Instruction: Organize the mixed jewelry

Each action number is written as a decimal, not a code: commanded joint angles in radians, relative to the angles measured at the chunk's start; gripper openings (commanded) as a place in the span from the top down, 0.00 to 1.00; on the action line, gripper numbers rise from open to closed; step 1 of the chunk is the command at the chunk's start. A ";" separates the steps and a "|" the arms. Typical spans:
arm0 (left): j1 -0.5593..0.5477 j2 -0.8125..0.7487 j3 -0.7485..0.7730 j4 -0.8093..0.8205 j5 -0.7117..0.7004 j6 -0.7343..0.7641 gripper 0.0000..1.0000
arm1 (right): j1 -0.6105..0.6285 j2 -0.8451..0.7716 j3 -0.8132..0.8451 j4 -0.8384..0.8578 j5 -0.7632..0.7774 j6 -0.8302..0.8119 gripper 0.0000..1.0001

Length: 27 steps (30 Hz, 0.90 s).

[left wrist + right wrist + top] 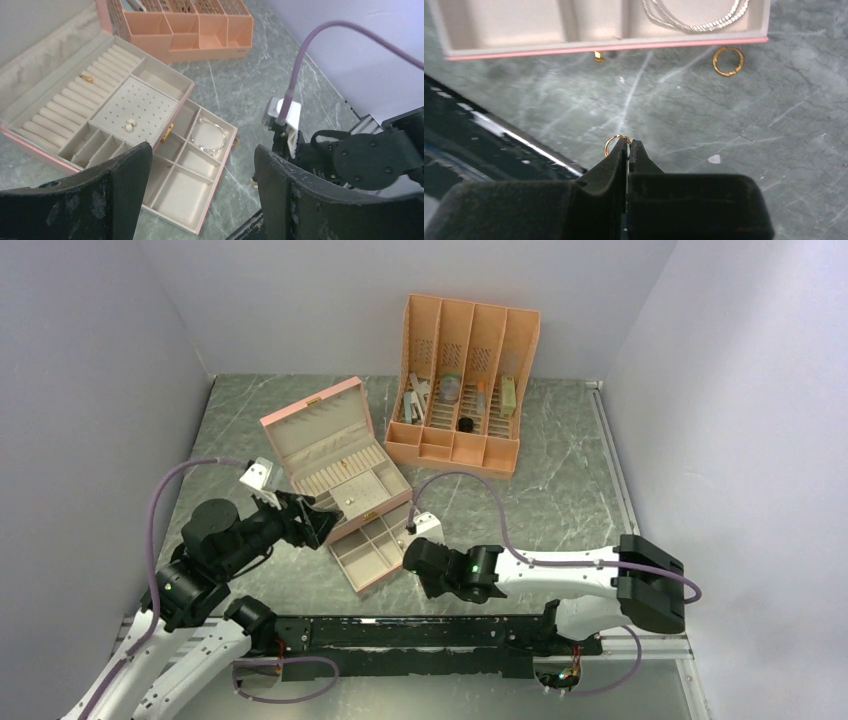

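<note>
Right wrist view, right gripper (629,146) pinching 1 gold ring (612,142) at its tips, left gripper (202,152) spread, above pink jewelry box (182,192)

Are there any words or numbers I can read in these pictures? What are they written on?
None: no word, number or sign can be read in any view.
Jewelry box: plain, no lettering.
Organizer: plain; the oddments in it are too small and blurred to tell if they bear print.
Rings: too small to show any stamp.
</note>
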 commanded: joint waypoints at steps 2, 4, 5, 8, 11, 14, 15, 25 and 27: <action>0.009 0.051 0.044 -0.062 0.106 -0.055 0.22 | 0.032 -0.083 0.083 -0.004 0.070 0.048 1.00; 0.009 0.056 0.041 -0.067 0.142 -0.086 0.22 | 0.043 -0.109 0.109 0.007 0.096 0.049 1.00; 0.009 0.057 0.037 -0.066 0.164 -0.105 0.22 | 0.049 -0.122 0.120 0.018 0.109 0.049 1.00; 0.009 0.058 0.010 -0.034 0.240 -0.178 0.23 | 0.061 -0.155 0.135 0.082 0.136 0.041 1.00; 0.009 0.052 -0.035 0.008 0.308 -0.263 0.25 | 0.073 -0.180 0.137 0.149 0.171 0.034 1.00; 0.010 0.038 -0.080 0.056 0.351 -0.341 0.26 | 0.079 -0.203 0.126 0.228 0.185 0.024 1.00; 0.010 0.033 -0.100 0.071 0.359 -0.365 0.27 | 0.081 -0.208 0.123 0.252 0.187 0.021 1.00; 0.009 0.012 -0.254 0.268 0.462 -0.637 0.37 | 0.108 -0.212 0.144 0.389 0.240 -0.017 1.00; 0.009 0.012 -0.270 0.304 0.473 -0.669 0.39 | 0.117 -0.210 0.148 0.390 0.259 -0.022 1.00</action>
